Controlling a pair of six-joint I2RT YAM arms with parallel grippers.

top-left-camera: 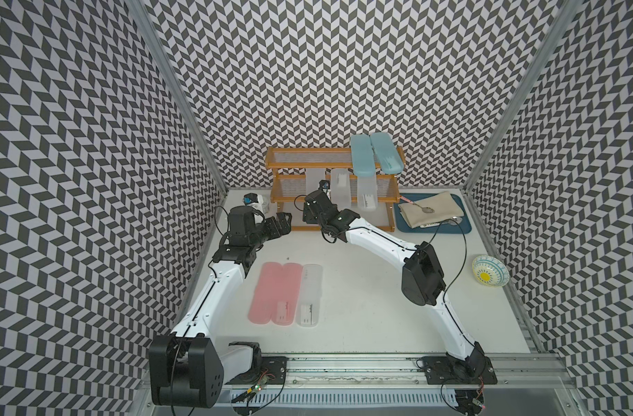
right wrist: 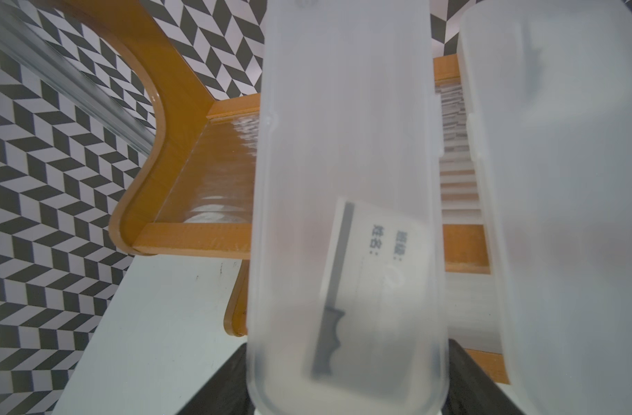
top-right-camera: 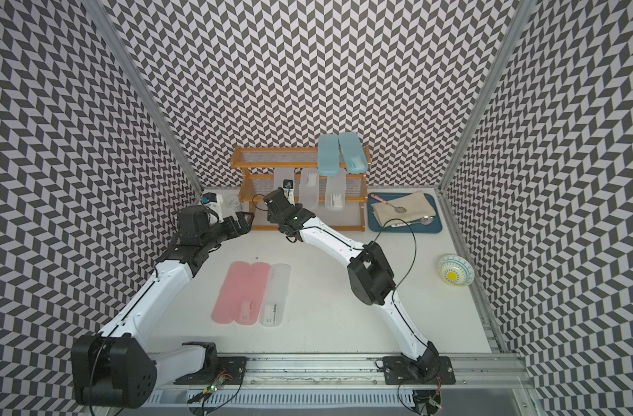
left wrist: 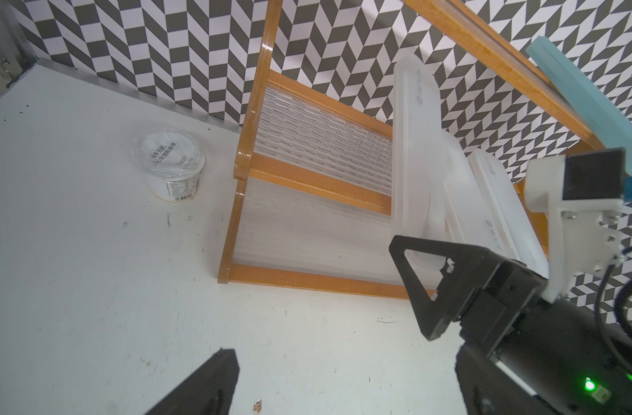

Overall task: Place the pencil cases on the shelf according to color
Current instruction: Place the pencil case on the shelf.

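The shelf (top-left-camera: 333, 164) stands at the back wall. Two light blue pencil cases (top-left-camera: 361, 156) lie on its top tier. Across the middle tier lean three frosted clear cases. My right gripper (right wrist: 346, 395) is opening around the lower end of the leftmost one (top-left-camera: 314, 178), which fills the right wrist view (right wrist: 343, 179) beside its neighbour (right wrist: 558, 179). Two pink cases (top-left-camera: 271, 293) and one clear case (top-left-camera: 311, 295) lie side by side on the table. My left gripper (top-left-camera: 285, 222) is open and holds nothing, just left of the shelf's bottom corner.
A lidded white cup (left wrist: 169, 165) stands on the table left of the shelf. A dark blue tray (top-left-camera: 466, 225) with a beige cloth and spoons sits right of the shelf. A patterned bowl (top-left-camera: 489, 275) is near the right edge.
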